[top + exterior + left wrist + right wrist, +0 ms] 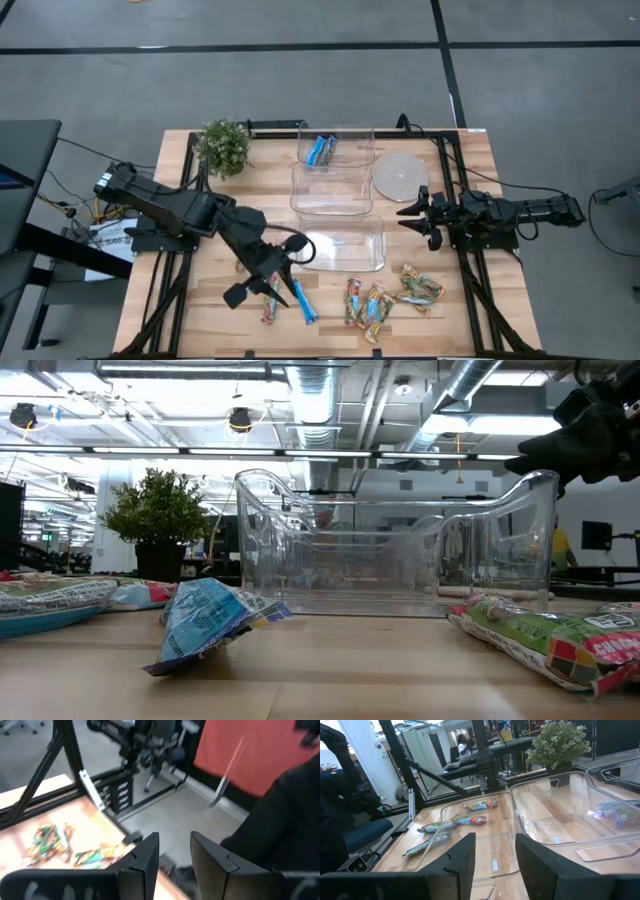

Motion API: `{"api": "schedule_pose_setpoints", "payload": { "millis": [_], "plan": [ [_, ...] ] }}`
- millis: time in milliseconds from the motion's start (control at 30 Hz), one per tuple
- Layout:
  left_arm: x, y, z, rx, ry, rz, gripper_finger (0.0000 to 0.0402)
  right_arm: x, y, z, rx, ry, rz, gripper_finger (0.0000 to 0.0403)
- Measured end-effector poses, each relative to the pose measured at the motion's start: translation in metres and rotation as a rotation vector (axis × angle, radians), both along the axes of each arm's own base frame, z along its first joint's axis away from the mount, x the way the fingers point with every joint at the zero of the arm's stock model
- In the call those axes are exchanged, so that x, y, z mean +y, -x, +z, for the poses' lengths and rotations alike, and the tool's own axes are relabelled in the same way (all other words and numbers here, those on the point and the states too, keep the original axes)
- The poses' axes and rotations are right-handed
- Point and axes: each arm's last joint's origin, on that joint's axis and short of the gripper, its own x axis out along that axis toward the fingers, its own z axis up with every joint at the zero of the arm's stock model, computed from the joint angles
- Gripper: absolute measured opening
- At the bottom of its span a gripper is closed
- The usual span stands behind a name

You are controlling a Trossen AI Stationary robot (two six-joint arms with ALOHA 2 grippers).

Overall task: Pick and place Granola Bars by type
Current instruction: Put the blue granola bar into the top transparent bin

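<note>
Several Granola Bars [385,303] lengthwise, near-to-far.

Wooden table [200,320] w/ black frame, centre of the high view. Potted plant [223,147] at its upper left corner. Three clear tubs [331,205] in a column mid-table, top to bottom. Round woven coaster [398,174] just right of the top two. Grey floor [300,80] all round.

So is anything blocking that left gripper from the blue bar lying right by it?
Nothing visible does. The left gripper, empty and open, hovers beside the blue bar on the bare table; no other thing lies between them.
</note>
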Motion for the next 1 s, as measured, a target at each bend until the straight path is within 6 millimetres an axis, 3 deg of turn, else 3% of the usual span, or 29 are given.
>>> {"api": "schedule_pose_setpoints", "payload": {
  "millis": [267,500,1000],
  "plan": [
    [-0.013,0.008,-0.020,0.015,-0.295,0.062,0.0102,0.000,0.000,0.000,0.000,0.000,0.000,0.0134],
    [-0.026,0.009,-0.048,0.133,-0.476,0.026,0.0102,0.000,0.000,0.000,0.004,0.000,0.000,0.0133],
    [-0.040,0.009,-0.058,0.115,-0.579,0.008,0.0102,0.000,-0.001,-0.001,0.018,0.001,0.000,0.0134]
  ]
}}
